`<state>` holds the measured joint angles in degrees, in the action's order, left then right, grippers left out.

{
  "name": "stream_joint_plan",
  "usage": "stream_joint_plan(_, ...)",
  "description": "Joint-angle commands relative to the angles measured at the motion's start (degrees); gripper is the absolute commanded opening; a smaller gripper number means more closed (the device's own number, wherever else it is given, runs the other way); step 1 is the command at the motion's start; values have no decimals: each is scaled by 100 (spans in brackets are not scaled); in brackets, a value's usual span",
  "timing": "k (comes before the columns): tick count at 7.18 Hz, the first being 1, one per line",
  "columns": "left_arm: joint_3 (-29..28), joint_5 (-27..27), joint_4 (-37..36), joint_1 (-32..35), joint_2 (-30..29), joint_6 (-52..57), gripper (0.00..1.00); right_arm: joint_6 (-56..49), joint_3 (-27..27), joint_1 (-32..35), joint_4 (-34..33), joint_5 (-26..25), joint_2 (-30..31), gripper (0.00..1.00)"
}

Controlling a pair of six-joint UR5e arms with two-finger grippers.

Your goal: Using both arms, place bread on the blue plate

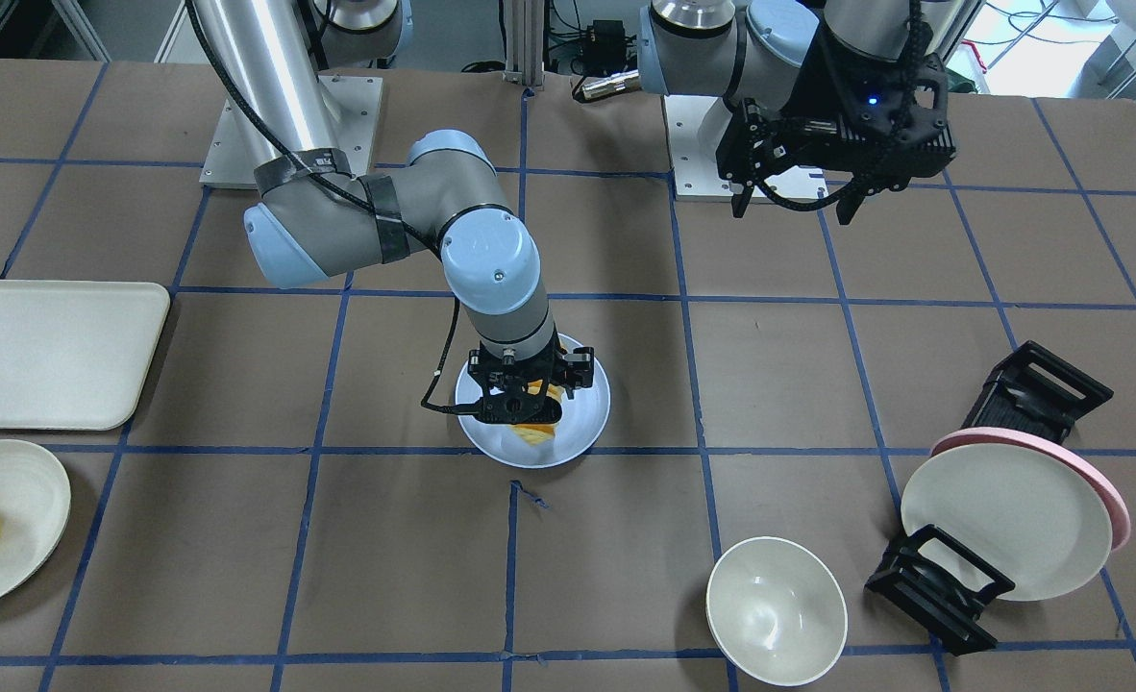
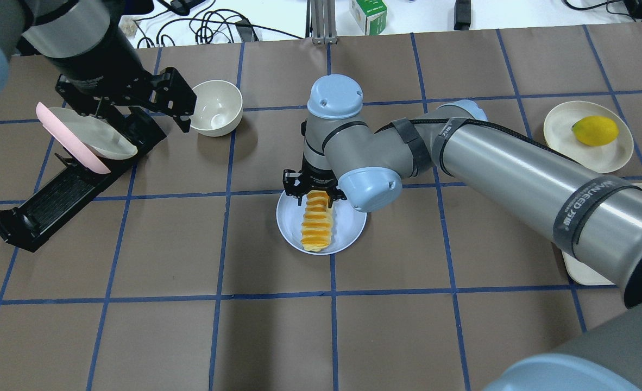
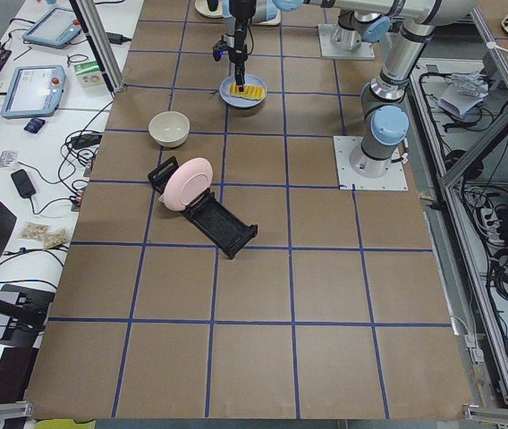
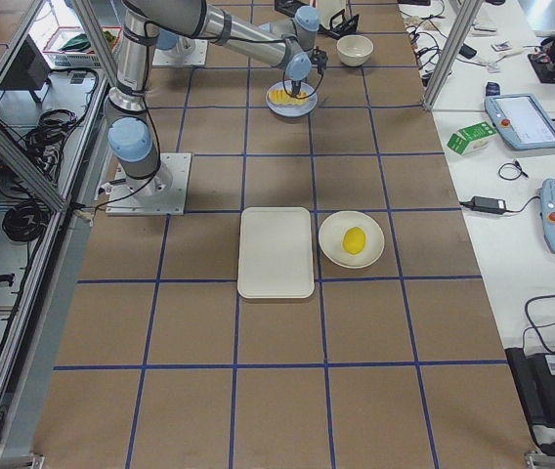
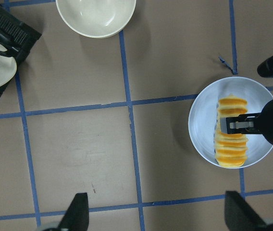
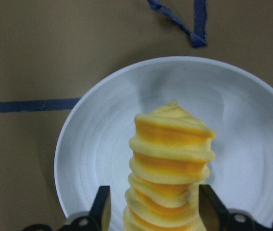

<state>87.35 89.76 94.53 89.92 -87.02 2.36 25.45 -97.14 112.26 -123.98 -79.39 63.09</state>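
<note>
overhead exterior has my right claw (image 2: 316,199) straddling one end of the bread (image 2: 316,228), fingers unclenched, as it lies on the blue plate (image 2: 349,225); my left claw (image 1: 794,207) hangs spread wide, empty.

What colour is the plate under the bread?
Pale blue; the blue plate shows best in the left wrist view.

The desk (image 2: 136,336) is covered in brown paper, marked into squares by blue tape lines (image 2: 222,244). Beside it stands a white bench (image 3: 48,179) strewn with cables (image 3: 84,143) and tablets (image 3: 32,89).
</note>
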Motion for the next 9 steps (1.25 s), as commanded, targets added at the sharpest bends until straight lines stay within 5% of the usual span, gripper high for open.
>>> stream_joint_plan(1,97,-54,268,-238,151,1,100,-5,255,-134,101,-163,54,100)
stream_joint_plan(4,185,-29,-136,-116,80,-17,100,-1448,660,-1097,1879,-1240,1121,100)
stream_joint_plan(7,344,-28,-189,-98,185,-17,100,-2220,618,-2136,3245,-1280,2432,100)
stream_joint_plan(9,432,-72,-198,-176,73,-8,100,-2194,635,-2243,3712,-1333,2786,100)
